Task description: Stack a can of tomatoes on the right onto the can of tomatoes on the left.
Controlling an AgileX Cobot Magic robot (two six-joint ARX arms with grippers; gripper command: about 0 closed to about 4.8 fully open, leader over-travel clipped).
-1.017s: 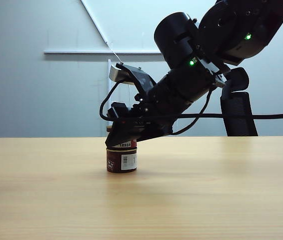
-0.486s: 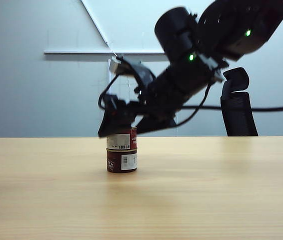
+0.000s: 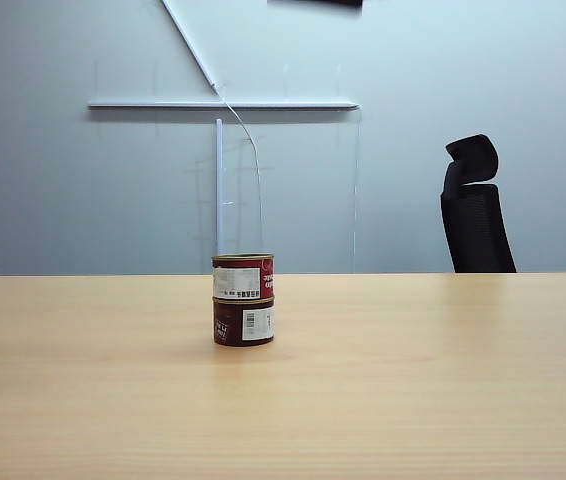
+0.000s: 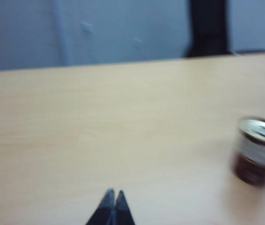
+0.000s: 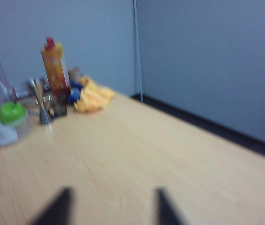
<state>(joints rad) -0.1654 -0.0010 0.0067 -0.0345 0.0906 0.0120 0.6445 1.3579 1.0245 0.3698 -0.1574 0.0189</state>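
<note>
Change: the right arm that leaned over the cans a moment ago is gone from the exterior view; only the stack remains there.
Top can: sits squarely on the bottom can, touching it, left of the desk's middle.
Axis: both cans stand upright, long axis vertical, labels facing the camera.
Desk: pale wood, carrying the stack.
Left tool: fingers pressed together, closed on nothing, above bare desk, well apart from the blurred stack seen at that view's edge.
Right tool: fingers spread apart, empty, above the desk, facing a far corner with an orange bottle and a yellow cloth.
Chair: black, behind the desk.
</note>
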